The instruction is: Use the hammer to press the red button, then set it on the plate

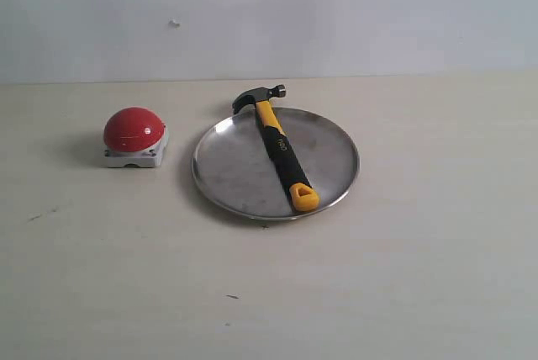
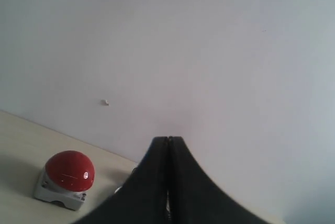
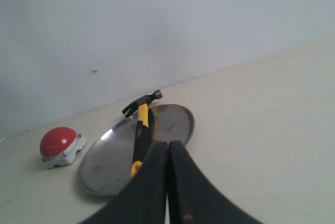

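The hammer [image 1: 277, 145] lies across the silver plate [image 1: 231, 171], its dark head past the far rim and its yellow handle end near the front rim. Left of the plate sits the red button [image 1: 134, 130] on its grey base. Neither gripper shows in the exterior view. My left gripper [image 2: 168, 141] is shut and empty, raised, with the red button [image 2: 69, 170] beyond it to one side. My right gripper [image 3: 168, 144] is shut and empty, held back from the plate [image 3: 104, 164], where the hammer [image 3: 141, 130] rests; the red button [image 3: 57, 141] lies further off.
The things stand on a pale beige table [image 1: 420, 276] against a plain white wall [image 1: 336, 15]. A small speck [image 1: 174, 23] marks the wall above the button.
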Motion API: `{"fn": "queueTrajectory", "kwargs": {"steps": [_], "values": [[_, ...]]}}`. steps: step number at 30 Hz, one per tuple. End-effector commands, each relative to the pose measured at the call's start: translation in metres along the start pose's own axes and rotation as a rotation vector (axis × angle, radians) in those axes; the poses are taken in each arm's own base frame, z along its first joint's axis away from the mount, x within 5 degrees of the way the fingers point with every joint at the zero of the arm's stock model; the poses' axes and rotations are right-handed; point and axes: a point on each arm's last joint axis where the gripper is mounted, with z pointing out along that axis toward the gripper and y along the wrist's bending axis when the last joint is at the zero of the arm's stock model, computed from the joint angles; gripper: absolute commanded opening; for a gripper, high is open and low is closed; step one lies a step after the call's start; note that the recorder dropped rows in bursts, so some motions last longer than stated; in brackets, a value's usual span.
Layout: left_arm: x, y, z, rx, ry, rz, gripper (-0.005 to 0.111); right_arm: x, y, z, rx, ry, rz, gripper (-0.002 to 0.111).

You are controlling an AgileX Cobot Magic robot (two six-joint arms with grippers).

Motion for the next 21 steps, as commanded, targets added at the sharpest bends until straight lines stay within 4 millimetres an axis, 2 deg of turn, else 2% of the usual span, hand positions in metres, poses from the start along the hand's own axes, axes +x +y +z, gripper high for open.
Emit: {"fn": "queueTrajectory", "kwargs": {"steps": [1,9,13,17,19,20,21], "values": [[0.000,-0.003,-0.001,0.038,-0.011,-0.063,0.000,0.001,-0.001,0.000,0.004,-0.007,-0.005,0.000],[-0.003,-0.011,-0.001,0.129,-0.023,-0.237,0.000,0.001,-0.001,0.000,0.004,-0.007,-0.005,0.000],[-0.005,-0.009,-0.001,0.106,-0.047,-0.248,0.000,0.001,-0.001,0.000,0.004,-0.007,-0.005,0.000],[-0.010,-0.006,-0.001,0.063,-0.113,0.013,0.000,0.001,-0.001,0.000,0.004,-0.007,-0.005,0.000],[-0.013,0.000,-0.001,-0.018,-0.148,0.216,0.000,0.001,-0.001,0.000,0.004,-0.007,-0.005,0.000],[-0.012,0.003,-0.001,-0.052,-0.128,0.303,0.000,0.001,-0.001,0.000,0.004,-0.007,-0.005,0.000],[-0.006,0.007,-0.001,-0.092,-0.052,0.480,0.000,0.001,-0.001,0.000,0.004,-0.007,-0.005,0.000]]}}
